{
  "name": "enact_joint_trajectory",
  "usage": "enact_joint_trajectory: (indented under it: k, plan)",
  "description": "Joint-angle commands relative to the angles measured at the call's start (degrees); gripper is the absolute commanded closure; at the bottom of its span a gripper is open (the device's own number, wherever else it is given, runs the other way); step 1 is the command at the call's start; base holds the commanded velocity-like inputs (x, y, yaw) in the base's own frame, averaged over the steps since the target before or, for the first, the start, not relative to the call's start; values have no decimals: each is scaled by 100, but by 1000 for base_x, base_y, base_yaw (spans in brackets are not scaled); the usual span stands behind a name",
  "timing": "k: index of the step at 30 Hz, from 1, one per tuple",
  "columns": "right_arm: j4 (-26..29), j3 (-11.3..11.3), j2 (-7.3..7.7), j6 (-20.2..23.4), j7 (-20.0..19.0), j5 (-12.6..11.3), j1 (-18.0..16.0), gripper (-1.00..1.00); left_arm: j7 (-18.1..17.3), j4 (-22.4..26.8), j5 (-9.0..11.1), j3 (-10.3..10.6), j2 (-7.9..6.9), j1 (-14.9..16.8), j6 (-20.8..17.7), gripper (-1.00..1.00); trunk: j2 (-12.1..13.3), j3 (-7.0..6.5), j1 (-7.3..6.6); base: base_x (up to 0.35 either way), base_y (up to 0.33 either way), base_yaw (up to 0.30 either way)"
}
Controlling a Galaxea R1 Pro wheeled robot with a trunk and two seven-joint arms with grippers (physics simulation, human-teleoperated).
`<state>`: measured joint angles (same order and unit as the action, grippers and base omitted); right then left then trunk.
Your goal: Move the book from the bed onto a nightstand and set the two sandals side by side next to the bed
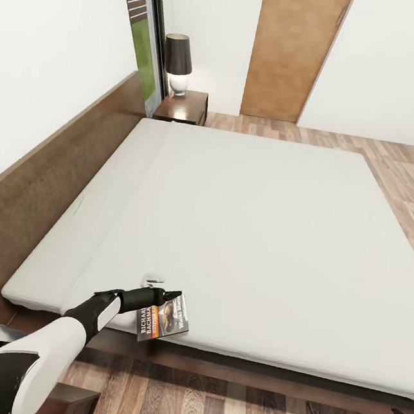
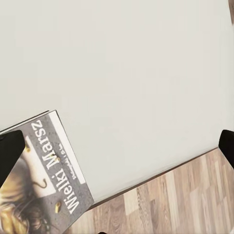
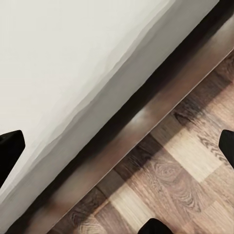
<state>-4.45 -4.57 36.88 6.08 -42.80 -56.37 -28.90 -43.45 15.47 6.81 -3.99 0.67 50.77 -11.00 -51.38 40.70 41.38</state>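
Nearest, the left gripper (image 1: 172,293) hangs over the near edge of the bed (image 1: 243,224), its fingers spread wide with nothing between them; in the left wrist view the two fingertips (image 2: 10,151) sit far apart at the frame's sides. Just beside it lies the book (image 1: 165,319), flat on the mattress at the very near edge, one corner jutting past the edge over the wood floor (image 1: 240,412). The right gripper (image 3: 117,146), seen in its own wrist view, is also spread and empty, poised over the bed's frame rail and floor.

The risk is plain: a nudge from a descending finger could slide the thin paperback off the edge onto the floor, or a pinch on one corner could let it swing and slip.

Far across the mattress, at the left by the headboard, the nightstand (image 1: 183,108) carries a lamp (image 1: 178,63). That leaves most of the top free for the book.
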Motion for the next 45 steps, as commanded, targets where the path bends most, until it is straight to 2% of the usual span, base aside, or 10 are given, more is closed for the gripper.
enact_joint_trajectory:
  k: [1,24,34,40,43,45]
  plan:
    - [-20,-44,4,56,-33,-23,-10,-100,-23,0,13,-40,4,3,-60,-100,-4,4,1,0,0,0]
    - [-20,-44,4,43,-25,-24,-10,-100,-23,-9,13,-39,12,3,-60,-100,-4,4,1,-64,-2,0]
    - [-20,-36,-4,37,-18,-23,-10,-100,-23,-8,18,-39,13,3,-60,-100,-4,4,1,-64,-212,0]
    - [-20,-35,-5,34,-20,-23,-10,-100,-23,-9,21,-40,13,3,-60,-100,-4,4,1,-2,-49,0]
    - [-20,-30,-45,34,-24,-23,-10,-100,-23,-9,22,-40,13,3,-60,-100,-4,4,1,0,-7,0]
    - [-14,-28,-147,34,-26,-6,-10,-100,-23,-9,22,-40,13,3,-60,-100,-4,4,1,0,-3,0]
